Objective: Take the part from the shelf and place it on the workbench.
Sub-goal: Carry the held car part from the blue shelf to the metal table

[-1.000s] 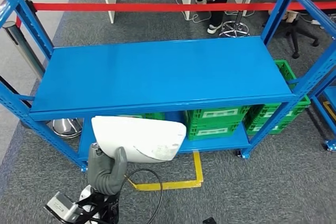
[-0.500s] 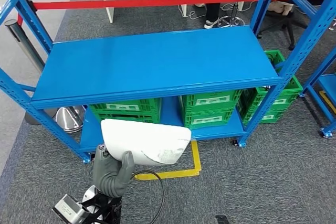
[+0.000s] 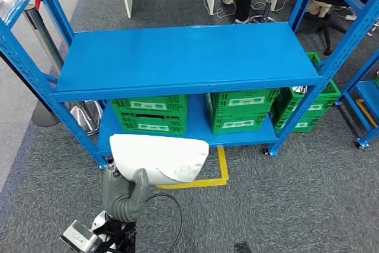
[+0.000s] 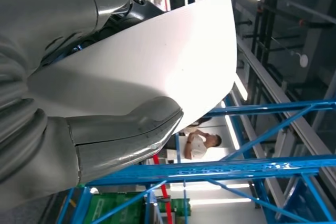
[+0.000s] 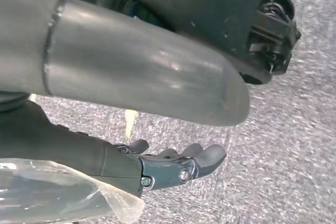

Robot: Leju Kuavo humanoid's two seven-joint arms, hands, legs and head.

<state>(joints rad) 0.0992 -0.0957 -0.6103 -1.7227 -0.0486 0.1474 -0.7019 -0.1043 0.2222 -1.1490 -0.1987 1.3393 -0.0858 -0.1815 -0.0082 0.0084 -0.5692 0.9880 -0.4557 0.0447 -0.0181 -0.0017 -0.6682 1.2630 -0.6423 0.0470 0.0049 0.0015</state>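
head view: left hand (image 3: 121,197) grips the white part (image 3: 159,158) from below, thumb up against its near face; the part lies level in front of the blue shelf (image 3: 188,57), off its boards
left wrist view: thick thumb pressed on the part's white surface (image 4: 158,61)
right hand (image 5: 174,163): holds nothing, fingers stretched out loosely over grey carpet
lower shelf: green crates (image 3: 150,114) side by side
floor: yellow tape outline (image 3: 214,179)
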